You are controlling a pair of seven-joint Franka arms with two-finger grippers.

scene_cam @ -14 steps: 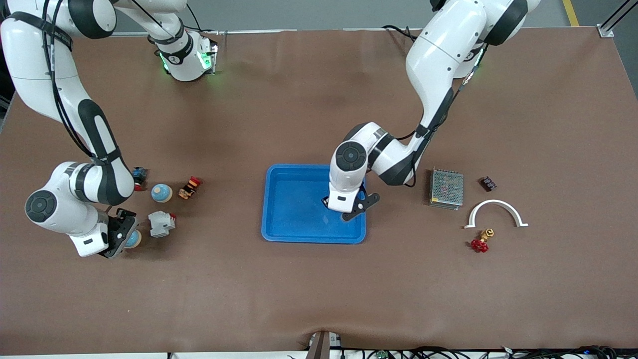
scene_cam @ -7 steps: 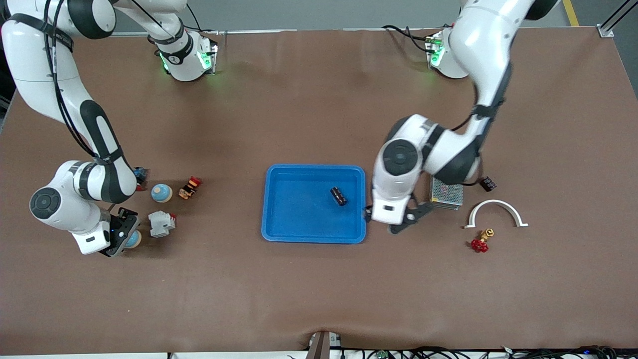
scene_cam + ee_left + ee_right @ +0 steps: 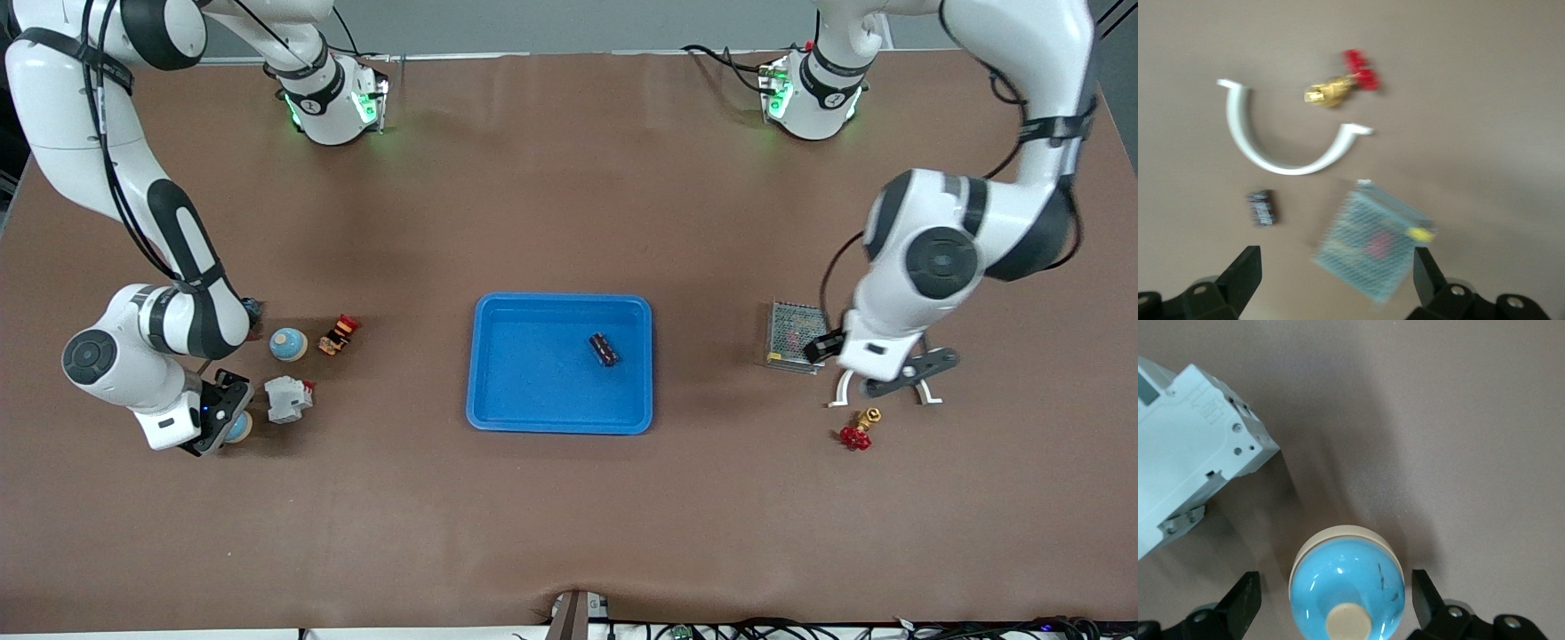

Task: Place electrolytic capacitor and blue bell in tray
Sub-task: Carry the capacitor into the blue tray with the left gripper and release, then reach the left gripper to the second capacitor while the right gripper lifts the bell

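The blue tray [image 3: 533,382] lies mid-table. A dark electrolytic capacitor [image 3: 605,348] lies in it, near the edge toward the left arm's end. My left gripper [image 3: 898,378] is open and empty, up over the white arch bracket [image 3: 840,391]; its wrist view [image 3: 1336,273] shows the grey mesh box below between the fingers. My right gripper [image 3: 222,418] is open and low around a blue bell [image 3: 238,429]. In the right wrist view the bell [image 3: 1348,583] stands upright between the open fingers of the gripper [image 3: 1333,597], apart from both. A second blue bell [image 3: 288,344] stands farther from the camera.
A white breaker block [image 3: 286,398] [image 3: 1191,467] sits beside the right gripper. An orange-red part [image 3: 339,333] lies by the second bell. Under the left gripper are a grey mesh box [image 3: 796,336] [image 3: 1375,243], a brass valve [image 3: 855,431] [image 3: 1338,83] and a small dark part [image 3: 1263,208].
The left gripper let go of the capacitor in the tray, then swung away toward the left arm's end, over the mesh box and arch bracket. The right gripper barely moved.
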